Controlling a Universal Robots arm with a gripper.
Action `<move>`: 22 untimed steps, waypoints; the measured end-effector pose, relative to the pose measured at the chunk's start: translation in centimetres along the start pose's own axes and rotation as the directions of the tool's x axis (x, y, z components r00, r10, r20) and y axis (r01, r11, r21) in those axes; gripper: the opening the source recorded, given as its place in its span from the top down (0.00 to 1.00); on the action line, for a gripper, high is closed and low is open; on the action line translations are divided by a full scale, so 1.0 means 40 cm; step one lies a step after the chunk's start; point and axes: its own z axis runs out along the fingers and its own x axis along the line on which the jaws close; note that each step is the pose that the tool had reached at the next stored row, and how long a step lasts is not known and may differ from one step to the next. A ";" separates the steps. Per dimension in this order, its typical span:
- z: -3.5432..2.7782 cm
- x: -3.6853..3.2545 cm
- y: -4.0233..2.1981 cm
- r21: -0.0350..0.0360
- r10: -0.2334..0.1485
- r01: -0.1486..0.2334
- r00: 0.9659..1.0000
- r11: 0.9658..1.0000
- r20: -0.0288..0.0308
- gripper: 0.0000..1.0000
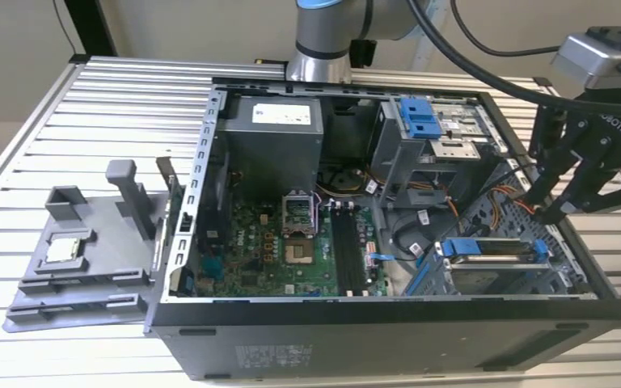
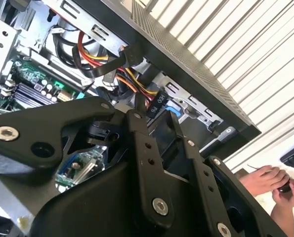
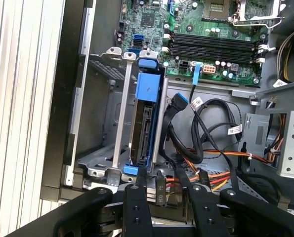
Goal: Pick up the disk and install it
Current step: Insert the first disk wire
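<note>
Sitting in the metal drive cage (image 3: pixel 100 74), one disk (image 3: pixel 147 118) showed a flat rectangular body in a blue plastic frame. One gripper (image 3: pixel 159 174) hovered just beside it, two black fingers (image 3: pixel 136 202) spread, empty

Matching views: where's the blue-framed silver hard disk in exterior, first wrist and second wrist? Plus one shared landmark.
Exterior view: the silver hard disk with a blue plastic frame sits in the metal drive cage, on the exterior view's right.
First wrist view: the disk stands edge-on in that cage.
Second wrist view: a blue sliver may be its frame; cannot tell.
Shared landmark: the green motherboard.
</note>
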 end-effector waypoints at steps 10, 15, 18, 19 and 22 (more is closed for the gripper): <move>0.000 -0.005 0.000 0.000 0.000 0.000 1.000 1.000 0.000 0.00; 0.000 -0.005 0.000 0.000 0.000 0.000 1.000 1.000 0.000 0.00; 0.000 -0.005 0.000 0.000 0.000 0.000 1.000 1.000 0.000 1.00; 0.000 -0.005 0.000 0.000 0.000 0.000 1.000 1.000 0.000 1.00; 0.000 -0.005 0.000 0.000 0.000 0.000 1.000 1.000 0.000 1.00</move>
